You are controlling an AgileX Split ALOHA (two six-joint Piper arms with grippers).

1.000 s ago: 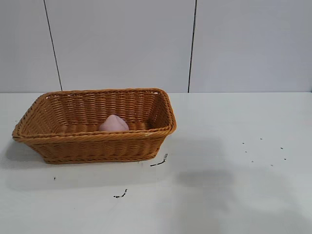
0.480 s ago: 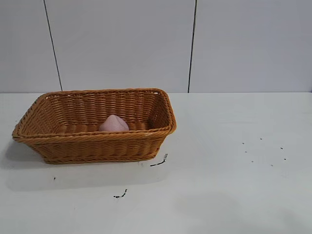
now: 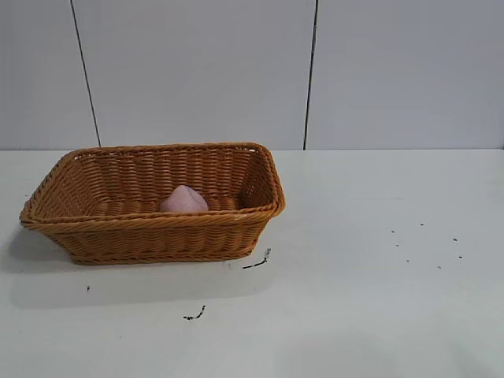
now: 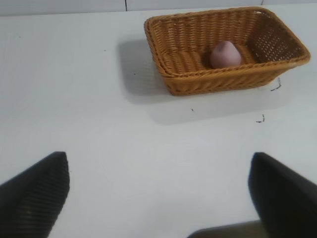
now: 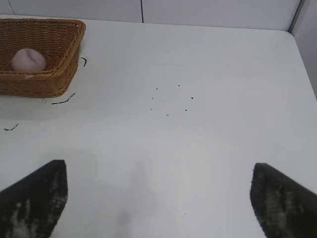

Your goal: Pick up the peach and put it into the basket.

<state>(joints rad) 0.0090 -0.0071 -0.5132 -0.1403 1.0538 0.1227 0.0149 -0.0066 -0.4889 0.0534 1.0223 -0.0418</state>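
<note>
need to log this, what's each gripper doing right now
left gripper: open, holding nothing.
right gripper: open, holding nothing.

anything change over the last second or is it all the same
Only a shadow changed: the soft dark patch on the table in front of and right of the basket faded and slid toward the near edge, as something overhead drew back out of view. The peach stayed put in the basket, which did not shift. Nothing was gripped or let go.
</note>
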